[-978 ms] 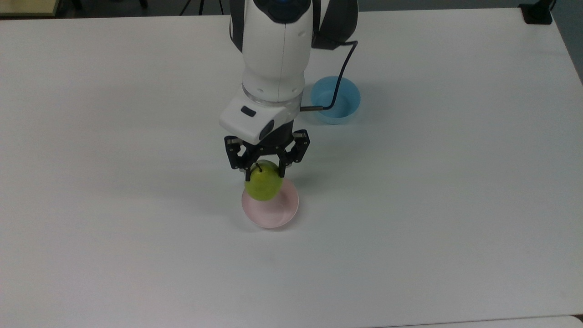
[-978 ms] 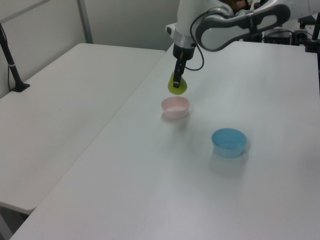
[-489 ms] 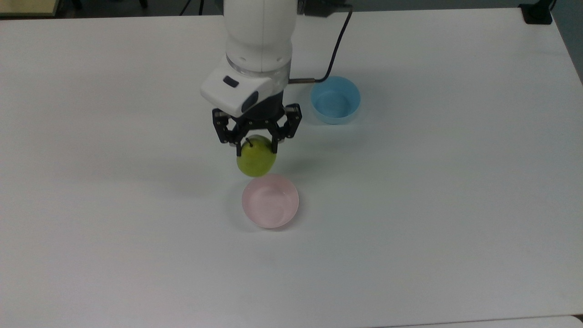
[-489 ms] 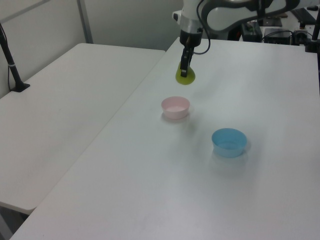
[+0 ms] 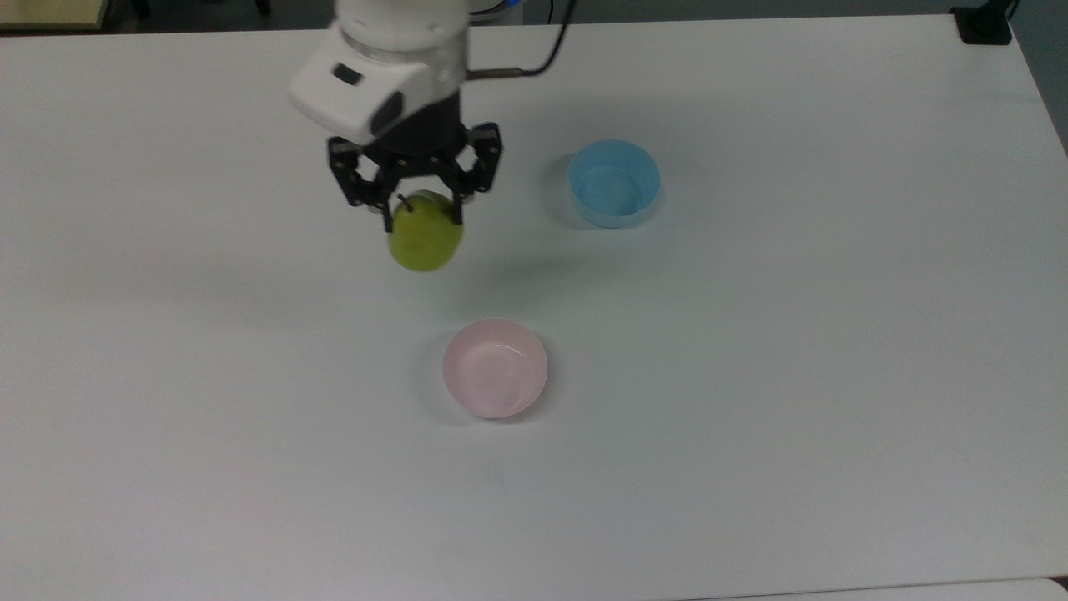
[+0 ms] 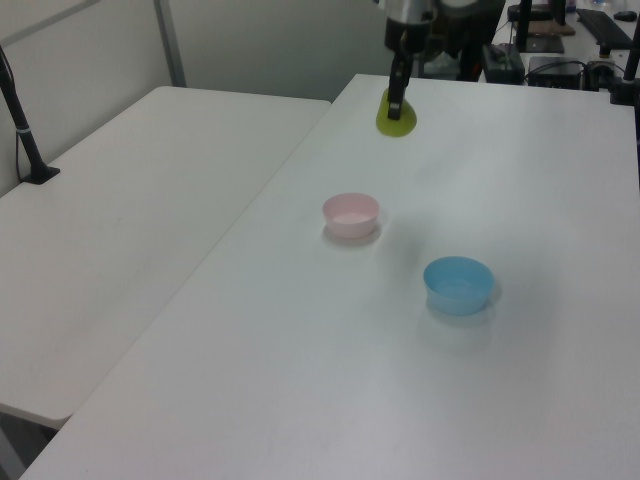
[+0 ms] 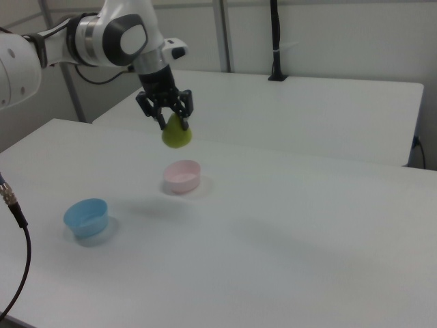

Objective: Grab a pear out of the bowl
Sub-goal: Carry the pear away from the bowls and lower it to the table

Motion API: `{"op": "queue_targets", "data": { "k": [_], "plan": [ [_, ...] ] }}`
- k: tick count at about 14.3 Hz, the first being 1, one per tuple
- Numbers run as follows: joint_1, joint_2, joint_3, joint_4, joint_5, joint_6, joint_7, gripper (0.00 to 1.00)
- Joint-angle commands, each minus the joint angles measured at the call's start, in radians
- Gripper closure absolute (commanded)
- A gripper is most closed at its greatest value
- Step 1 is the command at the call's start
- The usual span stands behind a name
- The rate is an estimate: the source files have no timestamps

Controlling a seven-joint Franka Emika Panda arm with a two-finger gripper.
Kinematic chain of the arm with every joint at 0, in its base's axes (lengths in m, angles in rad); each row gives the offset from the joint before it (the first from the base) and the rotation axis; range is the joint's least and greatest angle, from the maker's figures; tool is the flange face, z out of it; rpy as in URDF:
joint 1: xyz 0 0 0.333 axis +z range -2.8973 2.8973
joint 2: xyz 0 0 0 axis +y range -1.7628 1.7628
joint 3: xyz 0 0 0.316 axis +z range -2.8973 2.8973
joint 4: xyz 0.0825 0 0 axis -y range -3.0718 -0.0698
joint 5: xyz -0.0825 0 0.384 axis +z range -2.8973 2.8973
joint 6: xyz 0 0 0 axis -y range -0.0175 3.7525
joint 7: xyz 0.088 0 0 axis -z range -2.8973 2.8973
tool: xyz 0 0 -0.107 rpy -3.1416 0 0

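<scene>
The yellow-green pear point(image 5: 425, 238) point(image 6: 397, 118) point(image 7: 177, 134) hangs in the air, well above the table, with my gripper point(image 5: 421, 215) point(image 6: 396, 108) point(image 7: 173, 123) shut on its upper part near the dark stem. The pale pink bowl point(image 5: 495, 367) point(image 6: 351, 215) point(image 7: 181, 176) stands empty on the white table, below and to the right of the pear in the top view. In the right view the pear hangs a good distance above the bowl's rim.
A light blue bowl point(image 5: 614, 183) point(image 6: 458, 284) point(image 7: 87, 217), also empty, stands on the white table point(image 5: 793, 376) to the top view's right of the gripper. A second white table point(image 6: 120, 220) adjoins in the left view. A black cable point(image 7: 17, 260) hangs at the right view's left edge.
The gripper has risen with the pear and carried it away from the pink bowl, toward the top view's upper left. Both bowls stay where they were.
</scene>
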Motion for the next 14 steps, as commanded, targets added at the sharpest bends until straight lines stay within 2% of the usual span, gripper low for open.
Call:
{"op": "queue_targets", "data": {
  "k": [1, 5, 8, 14],
  "plan": [
    [-0.066, -0.026, 0.001, -0.014, 0.026, -0.01, -0.129, 0.91],
    [-0.176, 0.001, 0.003, 0.03, 0.049, 0.005, -0.267, 0.91],
    [-0.259, 0.071, 0.001, 0.065, 0.063, 0.091, -0.32, 0.91],
    [-0.333, 0.194, 0.0, 0.065, 0.06, 0.253, -0.352, 0.91]
  ]
}}
